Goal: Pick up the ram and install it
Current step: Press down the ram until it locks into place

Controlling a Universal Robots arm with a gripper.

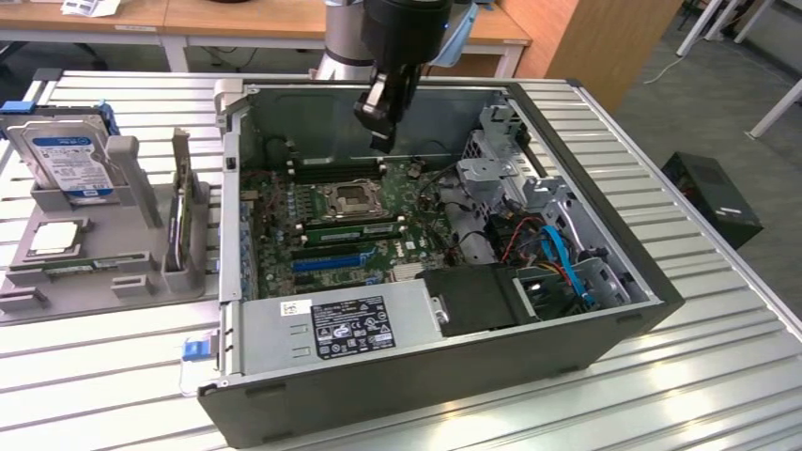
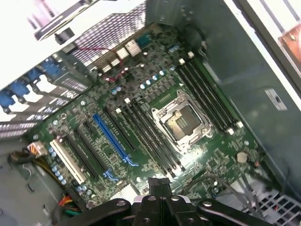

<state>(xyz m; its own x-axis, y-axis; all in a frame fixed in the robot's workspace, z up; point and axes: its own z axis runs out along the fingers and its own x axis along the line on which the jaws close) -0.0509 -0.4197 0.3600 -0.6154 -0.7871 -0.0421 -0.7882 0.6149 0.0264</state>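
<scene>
While the black gripper (image 1: pixel 379 117), shut w/ apparently nothing in it, hangs over the open grey PC case (image 1: pixel 602 225), the thin green RAM stick (image 1: pixel 355 225) already sits beside the CPU socket (image 1: pixel 349 198), so descending could hit the board.

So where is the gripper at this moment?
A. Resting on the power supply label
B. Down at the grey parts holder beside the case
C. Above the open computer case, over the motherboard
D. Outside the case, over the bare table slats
C: in the exterior view the shut gripper hangs inside the open computer case, above the motherboard, and the wrist view looks straight down on that board.
</scene>
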